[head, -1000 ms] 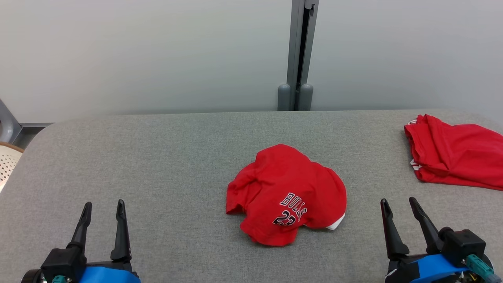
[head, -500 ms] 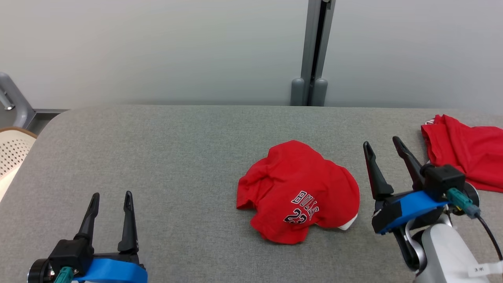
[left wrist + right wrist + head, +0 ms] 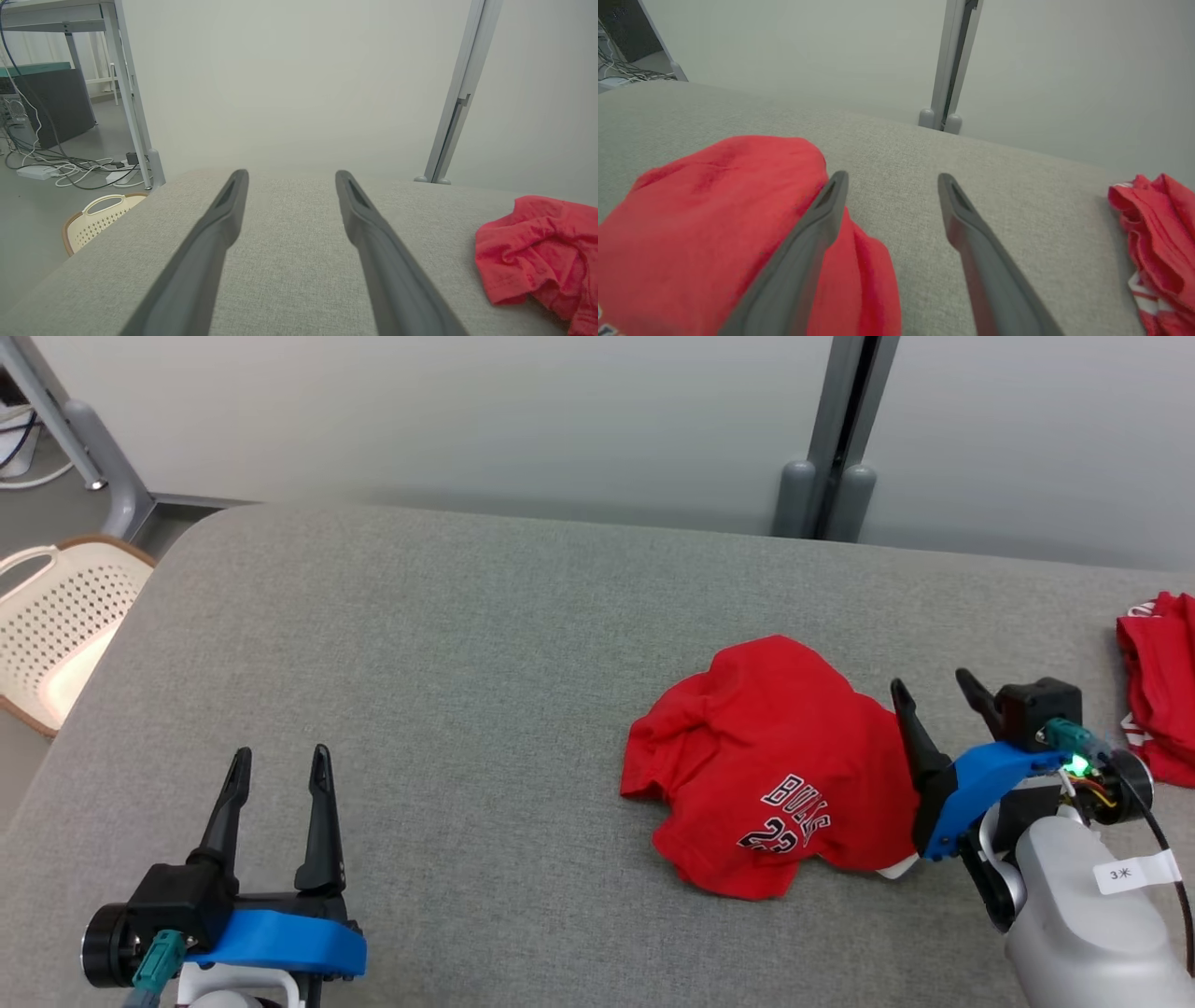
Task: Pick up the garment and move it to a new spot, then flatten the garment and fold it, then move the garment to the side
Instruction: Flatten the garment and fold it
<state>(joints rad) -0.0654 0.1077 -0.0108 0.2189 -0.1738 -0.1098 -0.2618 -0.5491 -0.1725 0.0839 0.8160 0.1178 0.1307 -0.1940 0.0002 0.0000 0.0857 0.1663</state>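
- Lying crumpled right of centre on the grey fabric worktop [image 3: 448, 635], the red printed jersey [image 3: 775, 747] awaited lifting.
- Right gripper [image 3: 931, 681] hung beside its edge, fingers [image 3: 817, 224] spread for a likely pinch.
- Left gripper [image 3: 283, 751]: well apart, fingers spread.

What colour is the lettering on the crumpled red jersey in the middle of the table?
Black with white outlines, on the red jersey; clearest in the head view.
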